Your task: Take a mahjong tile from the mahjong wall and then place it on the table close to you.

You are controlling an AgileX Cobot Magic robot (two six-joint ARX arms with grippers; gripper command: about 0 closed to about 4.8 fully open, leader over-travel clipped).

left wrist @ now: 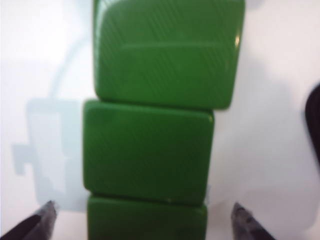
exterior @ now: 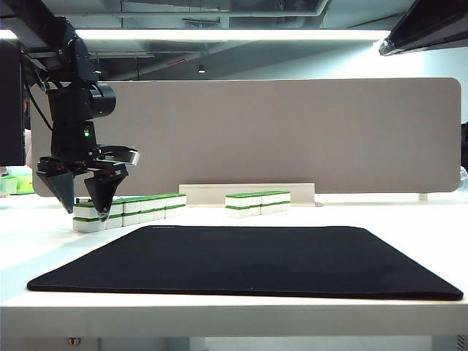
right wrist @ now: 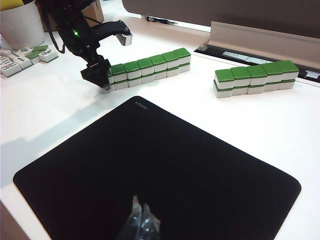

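The mahjong wall is the longer two-high row of white tiles with green tops, on the left of the white table. My left gripper points down over the wall's near end, open, with one finger on each side of the end tile. In the left wrist view the green tops fill the middle and the left gripper straddles the end tile; neither fingertip touches it. The right wrist view shows the wall and the left gripper from afar. My right gripper hovers shut and empty over the black mat.
A shorter row of the same tiles stands to the right of the wall. The black mat covers the table's front middle. A grey divider panel and a white rail close the back. A white cup and loose tiles lie beyond the wall.
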